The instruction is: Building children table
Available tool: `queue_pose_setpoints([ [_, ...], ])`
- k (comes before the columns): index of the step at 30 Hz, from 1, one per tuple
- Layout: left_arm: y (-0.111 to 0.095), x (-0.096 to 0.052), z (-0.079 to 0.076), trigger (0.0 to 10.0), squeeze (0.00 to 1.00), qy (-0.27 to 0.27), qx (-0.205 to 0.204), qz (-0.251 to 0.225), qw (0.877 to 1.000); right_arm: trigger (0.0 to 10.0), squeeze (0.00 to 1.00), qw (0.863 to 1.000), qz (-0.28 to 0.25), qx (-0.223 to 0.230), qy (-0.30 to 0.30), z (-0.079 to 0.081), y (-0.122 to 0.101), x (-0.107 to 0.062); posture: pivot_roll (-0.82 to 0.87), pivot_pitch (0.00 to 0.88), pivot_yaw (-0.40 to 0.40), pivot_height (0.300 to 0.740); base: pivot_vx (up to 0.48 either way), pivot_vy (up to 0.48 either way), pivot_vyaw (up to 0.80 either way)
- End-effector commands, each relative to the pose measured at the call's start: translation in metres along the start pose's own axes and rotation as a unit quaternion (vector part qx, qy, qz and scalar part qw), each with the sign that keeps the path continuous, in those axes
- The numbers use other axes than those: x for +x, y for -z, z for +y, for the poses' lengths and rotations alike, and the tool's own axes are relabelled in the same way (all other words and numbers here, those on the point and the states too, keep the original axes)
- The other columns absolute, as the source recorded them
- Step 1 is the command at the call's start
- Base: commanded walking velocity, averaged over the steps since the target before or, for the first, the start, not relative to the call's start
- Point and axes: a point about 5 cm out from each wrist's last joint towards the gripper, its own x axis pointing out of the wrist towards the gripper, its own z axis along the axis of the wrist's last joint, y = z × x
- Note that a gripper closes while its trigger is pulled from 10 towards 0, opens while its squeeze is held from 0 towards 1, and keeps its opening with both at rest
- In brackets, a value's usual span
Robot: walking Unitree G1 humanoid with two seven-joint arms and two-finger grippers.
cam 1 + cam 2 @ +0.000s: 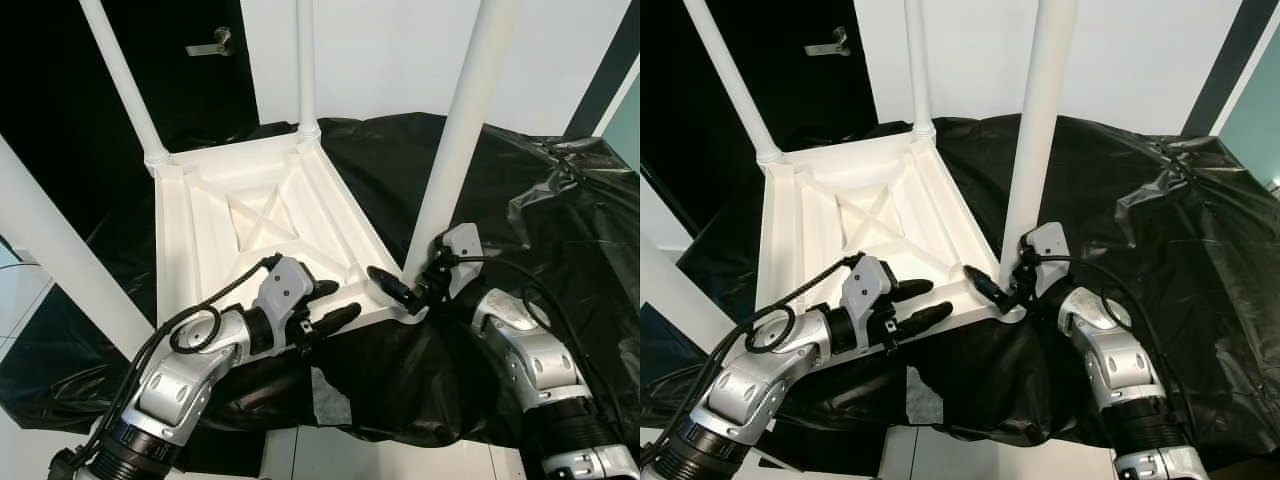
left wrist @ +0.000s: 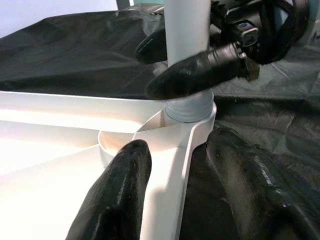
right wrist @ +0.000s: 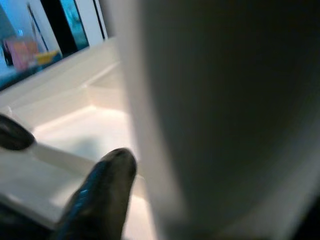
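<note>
A white children's table (image 1: pixel 250 215) lies upside down on a black plastic sheet (image 1: pixel 560 220), its legs pointing up. My left gripper (image 1: pixel 335 303) is open and straddles the near rim (image 2: pixel 172 165), one finger inside the frame and one outside. My right gripper (image 1: pixel 405 287) is shut on the base of the near right leg (image 1: pixel 460 130), just above its socket at the table's corner. In the left wrist view the right gripper's black fingers (image 2: pixel 200 75) lie on either side of that leg. The right wrist view shows the leg (image 3: pixel 225 115) very close beside one finger.
Three other white legs stand up at the far left (image 1: pixel 125 85), far middle (image 1: pixel 305 60) and near left (image 1: pixel 50 250). A dark door with a metal handle (image 1: pixel 212 45) is behind. The sheet hangs over the near edge towards a pale floor (image 1: pixel 330 450).
</note>
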Motion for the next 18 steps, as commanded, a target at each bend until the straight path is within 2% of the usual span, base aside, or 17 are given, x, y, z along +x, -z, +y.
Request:
queue_pose_setpoints([
  [1, -0.003, -0.001, -0.002, 10.0, 0.0, 0.033, 0.005, -0.005, 0.999, 0.0, 0.0, 1.0, 0.01, 0.001, -0.025, 0.007, 0.005, 0.004, 0.05, 0.0, 0.002, 0.74, 0.0, 0.0, 0.0],
  [6, -0.002, -0.003, -0.003, 10.0, 0.0, 0.029, 0.006, -0.003, 1.0, 0.0, 0.0, 0.998, 0.023, 0.003, -0.051, 0.007, 0.009, 0.001, 0.06, 0.0, -0.005, 0.74, 0.0, 0.0, 0.0],
  [10, -0.001, -0.004, -0.004, 10.0, 0.0, 0.027, 0.006, 0.002, 1.0, 0.0, 0.0, 0.998, 0.043, -0.016, -0.033, 0.006, 0.015, -0.001, 0.06, 0.0, -0.004, 0.74, 0.0, 0.0, 0.0],
  [13, 0.001, -0.004, -0.004, 10.0, 0.0, 0.026, 0.008, 0.007, 1.0, 0.0, 0.0, 0.998, 0.054, -0.01, -0.008, 0.004, 0.019, -0.001, 0.06, 0.0, -0.004, 0.74, 0.0, 0.0, 0.0],
  [14, 0.001, -0.005, -0.004, 10.0, 0.0, 0.026, 0.008, 0.008, 1.0, 9.5, 0.0, 0.998, 0.058, -0.01, 0.011, 0.003, 0.021, -0.001, 0.06, 0.0, -0.004, 0.74, 0.0, 0.0, 0.0],
  [15, 0.001, -0.005, -0.004, 10.0, 0.0, 0.026, 0.008, 0.008, 1.0, 9.5, 0.0, 0.998, 0.058, -0.01, 0.011, 0.003, 0.021, -0.001, 0.06, 0.0, -0.004, 0.74, 0.0, 0.0, 0.0],
  [16, 0.001, -0.005, -0.005, 10.0, 0.0, 0.026, 0.007, 0.007, 1.0, 10.0, 0.0, 0.998, 0.051, 0.003, 0.037, 0.006, 0.021, -0.001, 0.06, 0.0, -0.004, 0.74, 0.0, 0.0, 0.0],
  [18, 0.001, -0.006, -0.005, 10.0, 0.0, 0.026, 0.006, 0.007, 1.0, 10.0, 0.0, 0.998, 0.048, 0.006, 0.04, 0.006, 0.021, -0.001, 0.06, 0.0, -0.003, 0.74, 0.0, 0.0, 0.0],
])
